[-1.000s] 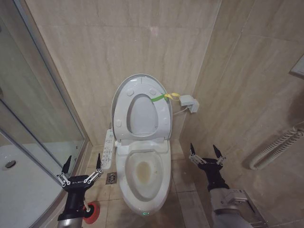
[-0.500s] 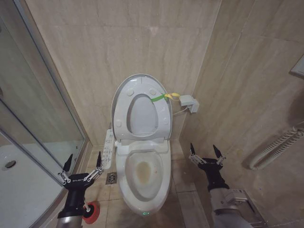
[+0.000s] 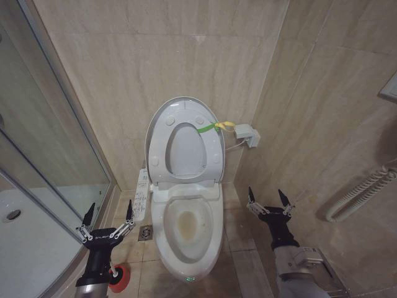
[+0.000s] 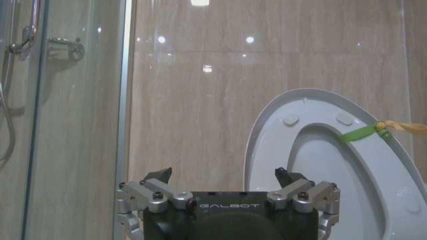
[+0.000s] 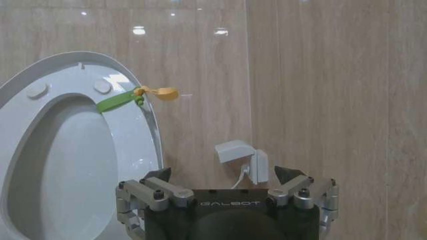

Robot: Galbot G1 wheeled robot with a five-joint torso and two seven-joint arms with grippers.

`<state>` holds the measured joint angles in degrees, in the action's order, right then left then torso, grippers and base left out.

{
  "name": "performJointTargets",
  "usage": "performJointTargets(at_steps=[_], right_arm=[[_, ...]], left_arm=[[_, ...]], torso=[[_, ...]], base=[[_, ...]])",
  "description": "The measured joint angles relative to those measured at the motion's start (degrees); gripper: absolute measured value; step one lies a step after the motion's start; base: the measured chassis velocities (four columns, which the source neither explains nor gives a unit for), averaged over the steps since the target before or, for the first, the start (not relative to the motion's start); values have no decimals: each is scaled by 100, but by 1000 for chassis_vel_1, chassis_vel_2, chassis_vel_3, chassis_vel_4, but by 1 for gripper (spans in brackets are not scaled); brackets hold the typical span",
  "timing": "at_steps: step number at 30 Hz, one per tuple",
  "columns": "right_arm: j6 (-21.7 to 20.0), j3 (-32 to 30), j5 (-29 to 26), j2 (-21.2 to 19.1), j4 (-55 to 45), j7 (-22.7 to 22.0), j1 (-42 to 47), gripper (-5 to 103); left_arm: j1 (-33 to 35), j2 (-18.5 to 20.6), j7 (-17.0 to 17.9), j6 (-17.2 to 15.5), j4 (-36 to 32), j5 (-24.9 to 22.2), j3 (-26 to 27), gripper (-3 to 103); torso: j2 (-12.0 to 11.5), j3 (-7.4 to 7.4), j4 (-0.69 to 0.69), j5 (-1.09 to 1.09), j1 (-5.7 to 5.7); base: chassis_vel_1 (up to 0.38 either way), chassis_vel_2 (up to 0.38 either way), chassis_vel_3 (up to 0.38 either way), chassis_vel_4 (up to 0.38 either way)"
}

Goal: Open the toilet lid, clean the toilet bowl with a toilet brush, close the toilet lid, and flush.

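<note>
The toilet lid (image 3: pixel 185 152) stands raised against the back wall, with the seat ring (image 3: pixel 159 139) up against it and a yellow-green strap (image 3: pixel 209 128) at its rim. Below, the toilet bowl (image 3: pixel 186 226) lies uncovered, a yellowish stain in its basin. My left gripper (image 3: pixel 109 210) hangs open left of the bowl, above a red cup holder (image 3: pixel 118 277) that my arm partly covers; the toilet brush handle is hidden. My right gripper (image 3: pixel 270 197) hangs open right of the bowl. The wrist views show the left gripper (image 4: pixel 223 175) and right gripper (image 5: pixel 223 174) facing the lid (image 4: pixel 333 165) (image 5: pixel 60 155).
A white button panel (image 3: pixel 141 194) runs along the bowl's left side, with a floor drain (image 3: pixel 146 232) beside it. A glass shower door (image 3: pixel 43 149) closes off the left. A white wall box (image 3: pixel 247 134) sits right of the lid, and a coiled hose (image 3: pixel 363 191) hangs on the right wall.
</note>
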<state>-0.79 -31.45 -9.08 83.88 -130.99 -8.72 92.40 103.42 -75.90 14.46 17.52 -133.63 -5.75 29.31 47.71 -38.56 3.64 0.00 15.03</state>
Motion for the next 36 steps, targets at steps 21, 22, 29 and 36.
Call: performJointTargets(at_steps=[21, 22, 29, 36], right_arm=[[0, 0, 0, 0, 0, 0, 0, 100], [0, 0, 0, 0, 0, 0, 0, 100], [0, 0, 0, 0, 0, 0, 0, 100], [0, 0, 0, 0, 0, 0, 0, 100]], left_arm=[[37, -21, 33, 12, -25, 161, -31, 100], [37, -21, 33, 12, -25, 161, -31, 100], [37, -21, 35, 8, -28, 161, -31, 100], [37, -21, 35, 7, -29, 159, -31, 100]], torso=[[0, 0, 0, 0, 0], [0, 0, 0, 0, 0], [0, 0, 0, 0, 0], [0, 0, 0, 0, 0]], base=[[0, 0, 0, 0], [0, 0, 0, 0], [0, 0, 0, 0], [0, 0, 0, 0]])
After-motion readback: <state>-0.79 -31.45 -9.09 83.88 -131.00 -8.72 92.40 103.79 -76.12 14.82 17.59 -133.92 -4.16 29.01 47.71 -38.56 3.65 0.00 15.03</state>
